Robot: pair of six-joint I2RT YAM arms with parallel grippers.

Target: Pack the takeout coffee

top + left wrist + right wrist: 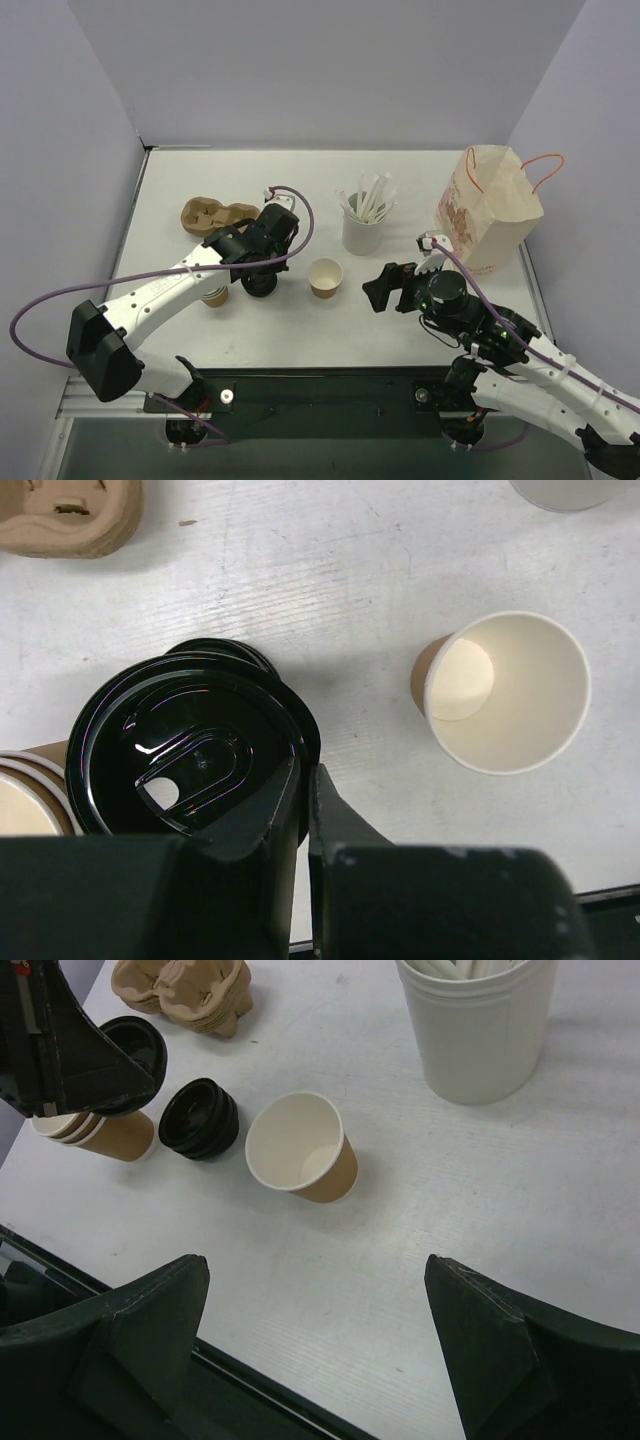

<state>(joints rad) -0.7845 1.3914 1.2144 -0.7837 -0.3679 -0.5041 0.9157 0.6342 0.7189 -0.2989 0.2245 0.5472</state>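
Right gripper (312,1265) jaws spread wide, left gripper (305,770) pinching a loose black lid (190,750) by its rim, near a lid stack (200,1118), lidless paper cup (300,1145) upright between the arms, paper bag (490,205) far right, takeout coffee's place cannot be told

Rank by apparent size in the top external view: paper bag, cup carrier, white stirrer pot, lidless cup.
1. paper bag: clearly largest.
2-3. cup carrier and white stirrer pot: these look about alike. The carrier is partly hidden, so they are not ranked.
4. lidless cup: smallest.
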